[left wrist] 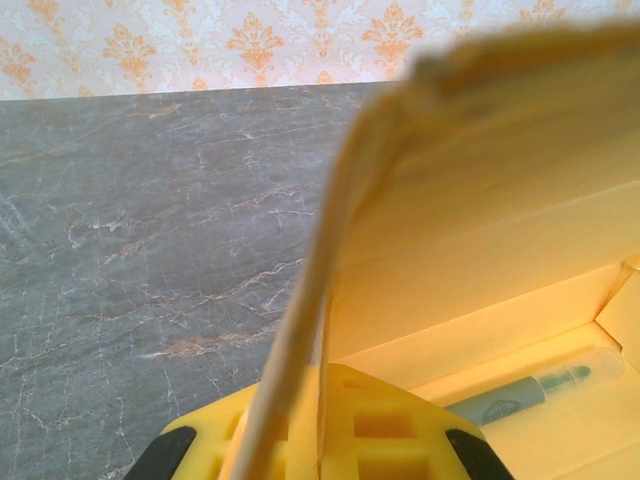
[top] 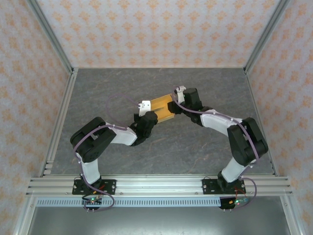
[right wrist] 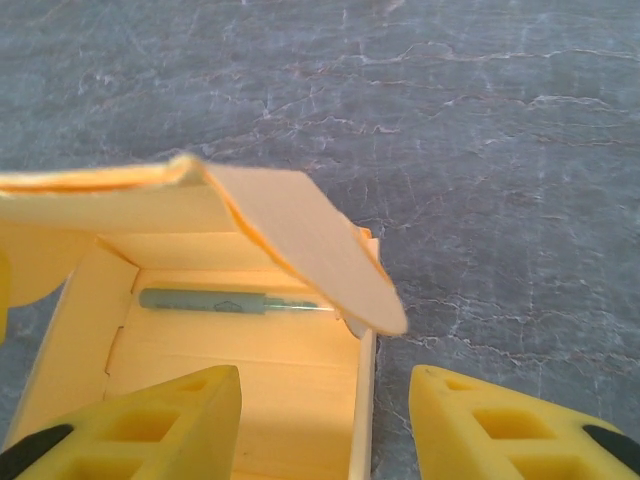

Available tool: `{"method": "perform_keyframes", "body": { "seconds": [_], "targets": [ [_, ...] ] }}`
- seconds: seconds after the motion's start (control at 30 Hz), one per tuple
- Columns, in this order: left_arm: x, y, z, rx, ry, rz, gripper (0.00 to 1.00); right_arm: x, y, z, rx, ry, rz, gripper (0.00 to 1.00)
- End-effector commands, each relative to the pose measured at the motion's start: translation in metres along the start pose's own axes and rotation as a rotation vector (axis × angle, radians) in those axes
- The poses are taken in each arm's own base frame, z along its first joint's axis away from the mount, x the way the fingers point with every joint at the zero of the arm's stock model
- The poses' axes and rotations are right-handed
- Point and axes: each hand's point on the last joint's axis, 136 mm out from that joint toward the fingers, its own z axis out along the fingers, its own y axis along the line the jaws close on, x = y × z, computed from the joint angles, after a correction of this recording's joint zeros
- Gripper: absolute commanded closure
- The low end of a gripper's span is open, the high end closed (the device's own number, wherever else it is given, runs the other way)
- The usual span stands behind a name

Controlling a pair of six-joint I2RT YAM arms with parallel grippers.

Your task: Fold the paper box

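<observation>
Tan paper box (top: 163, 108): L gripper (left wrist: 300, 405) pinches wall, R gripper (right wrist: 325, 390) spread astride edge.

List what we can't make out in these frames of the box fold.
Top external: fingertips of left gripper and right gripper on the paper box, hidden by the wrists, too small.
Left wrist: box's far part, behind its blurred raised flap; green stick's near end, behind a finger.
Right wrist: box's left end, under the folded flap; near end, cut off by the bottom edge; any print on the stick, too small.
</observation>
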Motion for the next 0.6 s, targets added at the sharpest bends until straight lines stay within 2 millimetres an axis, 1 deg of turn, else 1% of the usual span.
{"method": "perform_keyframes", "body": {
  "seconds": [0.0, 0.2, 0.4, 0.47, 0.57],
  "targets": [
    [-0.013, -0.001, 0.0, -0.008, -0.014, 0.008, 1.0, -0.007, -0.001, 0.008, -0.002, -0.003, -0.082, 0.52],
    [-0.013, -0.002, 0.001, -0.004, -0.012, 0.009, 1.0, -0.011, -0.015, 0.016, 0.066, -0.002, -0.115, 0.53],
    [-0.012, -0.002, 0.001, -0.005, -0.012, 0.01, 1.0, -0.015, -0.016, 0.022, 0.063, -0.007, -0.14, 0.56],
    [-0.011, -0.002, 0.002, -0.006, -0.01, 0.013, 1.0, -0.015, -0.014, 0.026, 0.043, 0.0, -0.15, 0.6],
    [-0.011, -0.002, 0.002, -0.009, -0.006, 0.018, 1.0, -0.014, -0.007, 0.029, 0.004, 0.013, -0.15, 0.73]
  ]
}}
